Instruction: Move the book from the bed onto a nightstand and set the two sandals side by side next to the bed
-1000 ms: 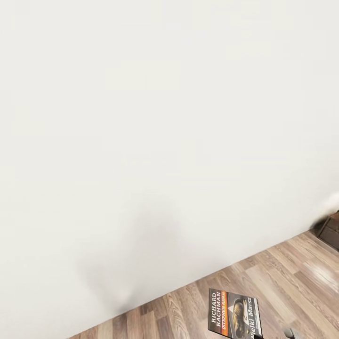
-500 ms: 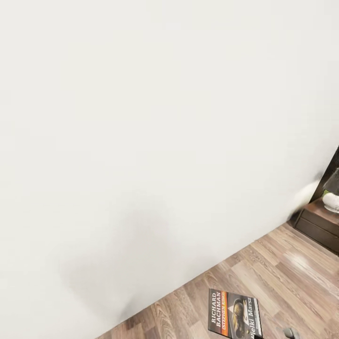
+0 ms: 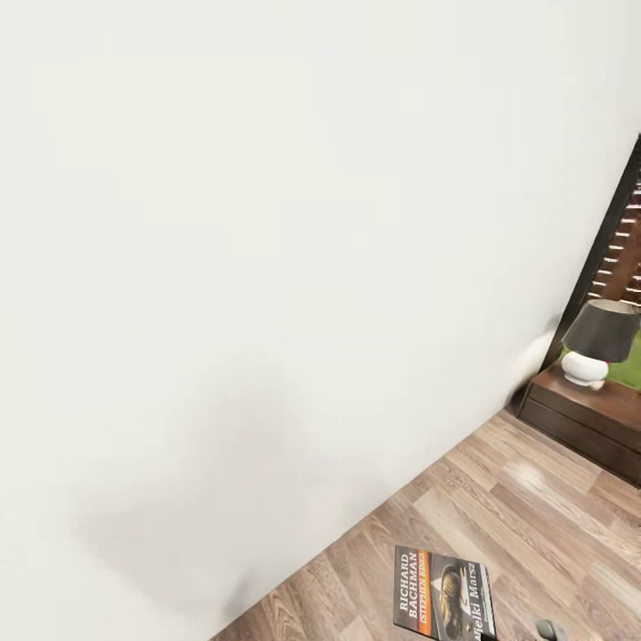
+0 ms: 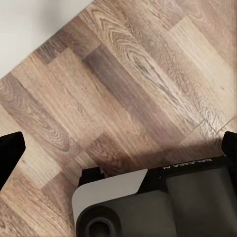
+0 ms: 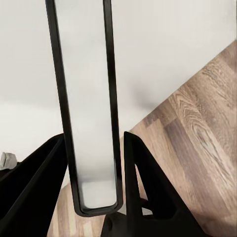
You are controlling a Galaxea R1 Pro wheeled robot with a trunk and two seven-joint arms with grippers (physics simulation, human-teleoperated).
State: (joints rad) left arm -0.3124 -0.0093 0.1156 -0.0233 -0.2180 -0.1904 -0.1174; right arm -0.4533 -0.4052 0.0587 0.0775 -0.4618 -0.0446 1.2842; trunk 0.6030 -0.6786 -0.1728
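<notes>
Gripping book point(image 3: 442, 595), right tool point(image 5: 94, 163) clamped

A thin dark paperback book point(image 3: 442, 595) with an orange band and white "RICHARD BACHMAN" lettering is held upright, edge-on between the right gripper's point(image 5: 94, 173) fingers point(image 5: 148, 177). A dark glossy nightstand point(image 3: 583, 418), apparently against the wall, is seen beyond, across the wood floor.

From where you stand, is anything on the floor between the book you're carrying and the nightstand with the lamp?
Nothing visible. The book is clamped edge-on in the right claw, and only bare wood floor runs from it to the nightstand under the lamp. The nightstand's far side is cut off by the picture's edge.
</notes>
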